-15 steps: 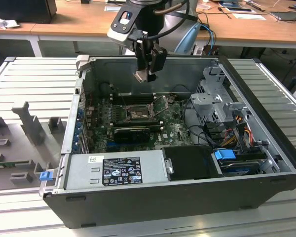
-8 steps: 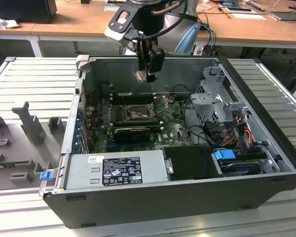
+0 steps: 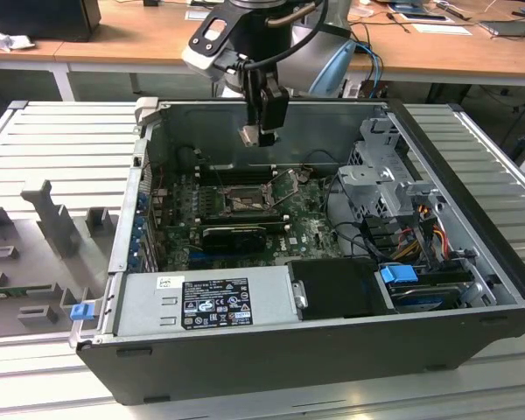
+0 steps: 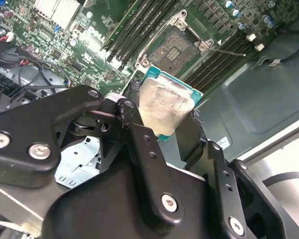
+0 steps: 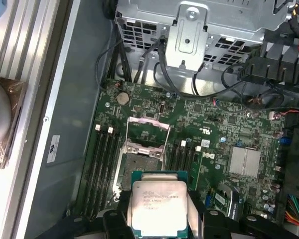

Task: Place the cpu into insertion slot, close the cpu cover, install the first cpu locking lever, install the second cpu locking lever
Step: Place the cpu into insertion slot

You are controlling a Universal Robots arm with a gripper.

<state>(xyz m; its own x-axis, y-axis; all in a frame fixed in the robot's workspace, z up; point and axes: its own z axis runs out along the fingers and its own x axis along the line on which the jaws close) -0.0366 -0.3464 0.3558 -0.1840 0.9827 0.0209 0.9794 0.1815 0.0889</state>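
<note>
My gripper (image 3: pixel 262 131) hangs over the back of the open computer case, shut on the cpu (image 3: pixel 248 134), well above the board. In both wrist views the cpu (image 4: pixel 162 104) (image 5: pixel 157 206) is a silvery-topped square chip on a green base, pinched at two opposite edges by the black fingers (image 4: pixel 139 139). The insertion slot (image 5: pixel 141 159) (image 4: pixel 175 50) (image 3: pixel 245 201) lies bare and dark below it on the green motherboard. The cpu cover (image 5: pixel 148 121) stands swung open at the slot's edge toward the drive cage. A thin lever rod (image 4: pixel 226 49) sticks out beside the slot.
Black memory slots (image 5: pixel 103 164) flank the slot on both sides. A long black card (image 3: pixel 232 234), a power supply (image 3: pixel 201 302), a metal drive cage (image 3: pixel 385 175) and loose cables (image 3: pixel 420 227) crowd the case. Grey fixtures (image 3: pixel 52 219) stand on the ribbed table at the exterior view's left.
</note>
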